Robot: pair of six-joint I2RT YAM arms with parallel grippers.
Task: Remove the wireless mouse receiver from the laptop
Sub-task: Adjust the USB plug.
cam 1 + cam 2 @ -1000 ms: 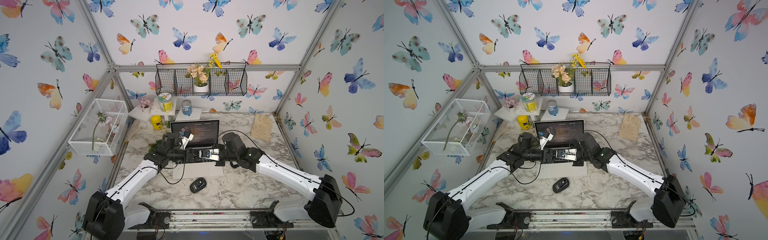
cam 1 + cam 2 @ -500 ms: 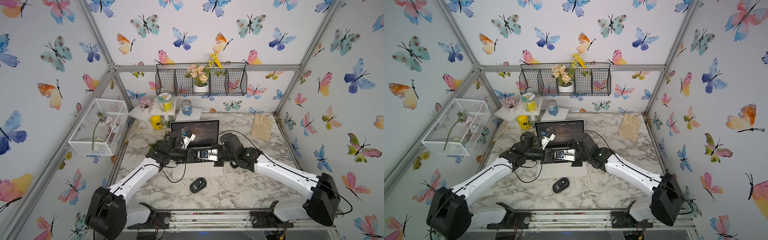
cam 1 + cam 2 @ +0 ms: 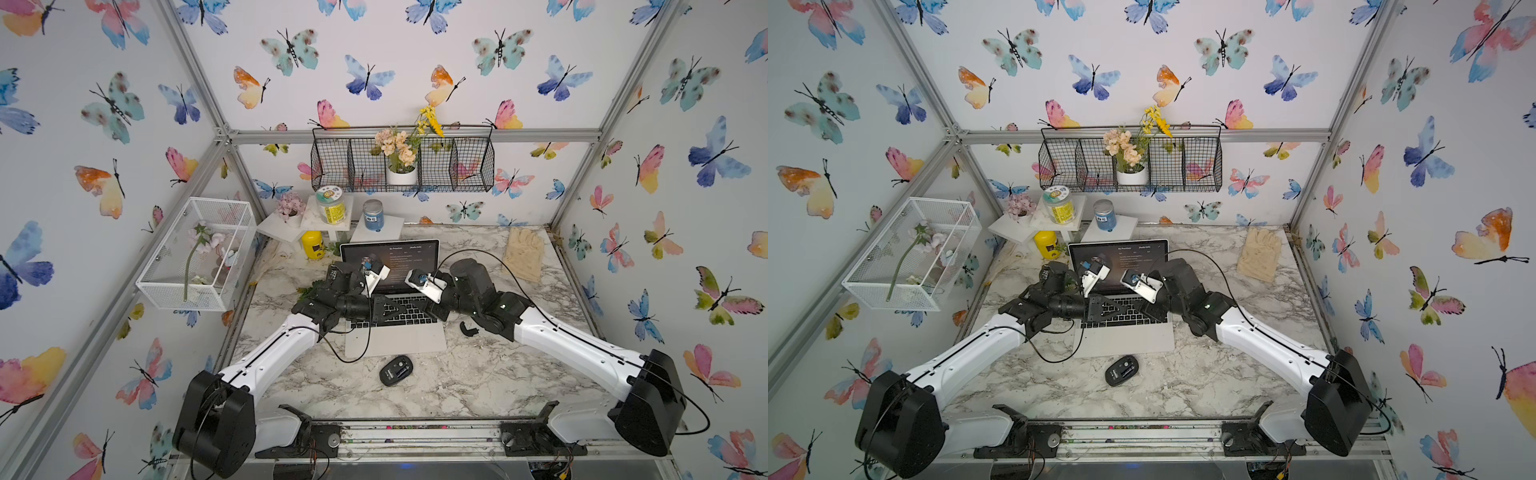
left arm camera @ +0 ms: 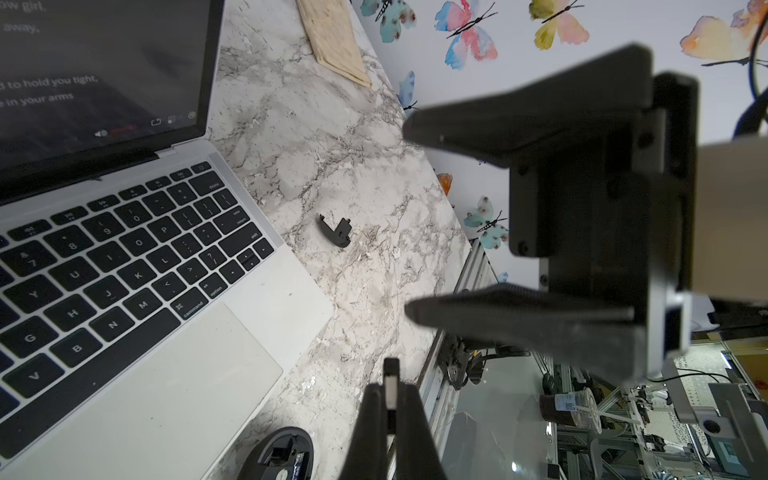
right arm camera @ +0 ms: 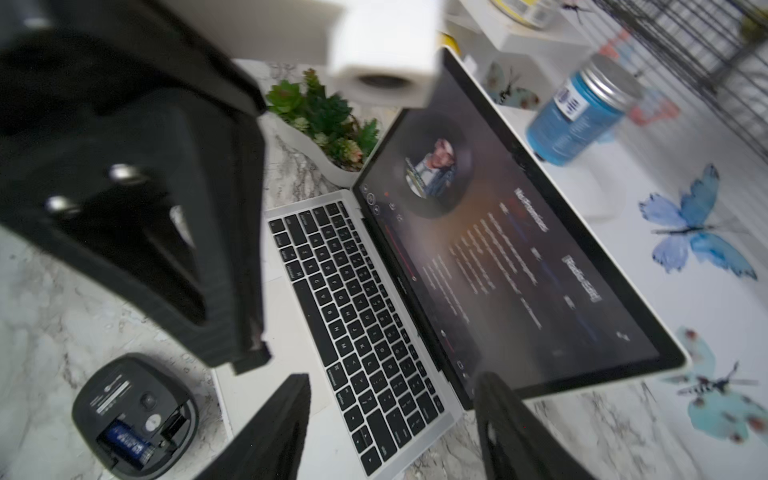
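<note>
The silver laptop (image 3: 395, 343) lies open mid-table, its screen lit. My left gripper (image 4: 390, 388) hovers over the keyboard, shut on the wireless mouse receiver (image 4: 391, 374), a tiny black and silver stub that pokes out between its fingertips. My right gripper (image 4: 409, 220) faces it a short way off with its jaws wide apart and nothing between them. In both top views the left gripper (image 3: 401, 311) and the right gripper (image 3: 434, 311) nearly meet above the keys. The receiver is too small to make out there.
A black mouse (image 3: 395, 370) lies belly-up in front of the laptop, battery bay open (image 5: 133, 415). Its loose black cover (image 3: 468, 329) sits right of the laptop. Jars and shelves (image 3: 372, 214) stand behind the screen. A succulent (image 5: 328, 116) is at back left, a beige glove (image 3: 524, 253) at back right.
The left gripper has shut on the receiver. The right gripper has opened and let it go, drawing back a little to the right.
</note>
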